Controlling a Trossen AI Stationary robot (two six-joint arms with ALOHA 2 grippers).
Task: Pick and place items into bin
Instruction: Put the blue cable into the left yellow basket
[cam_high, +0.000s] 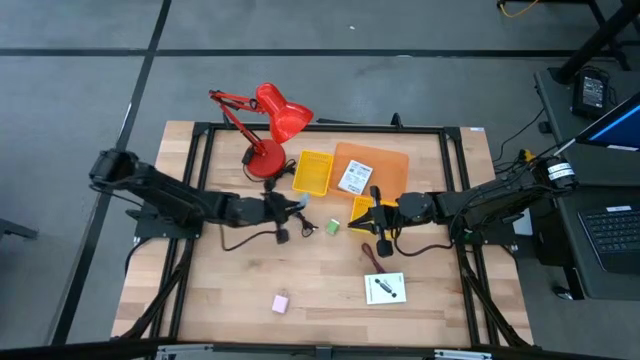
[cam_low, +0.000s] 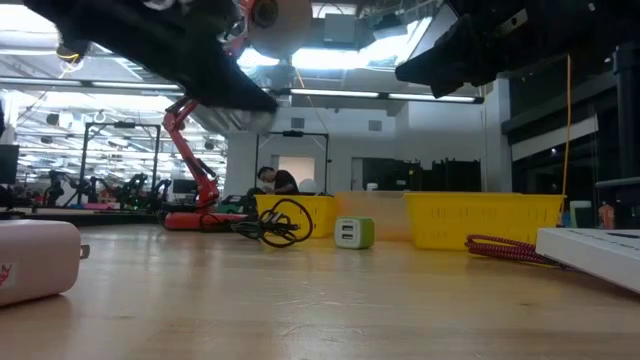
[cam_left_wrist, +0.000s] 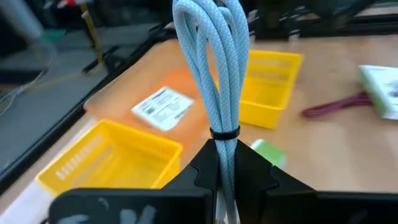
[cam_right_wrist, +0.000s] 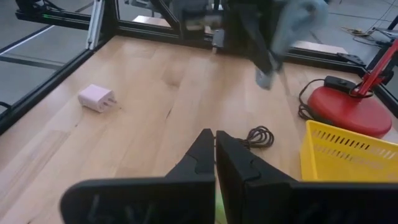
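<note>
Pale blue braided cable bundle (cam_left_wrist: 214, 68) hangs clenched in the left claw (cam_left_wrist: 225, 163), near the yellow plastic bin (cam_left_wrist: 268, 87); next, carry over and release

- No wording, brand name or number can be read anywhere in these views.
- The white label (cam_left_wrist: 163, 107) lying in the orange tray (cam_left_wrist: 118, 93), toward the far side of the table, carries rows of dark print, too small and blurred to make out.
- The white card (cam_high: 385, 288) near the front right of the table bears a black mark, a shape and not legible letters.
- The laptop screen (cam_high: 617, 127) on the desk to the right of the table glows blue, with nothing legible on it.
- The pink charger (cam_low: 35, 258) at the near left shows a small red mark at its edge, unreadable.
</note>
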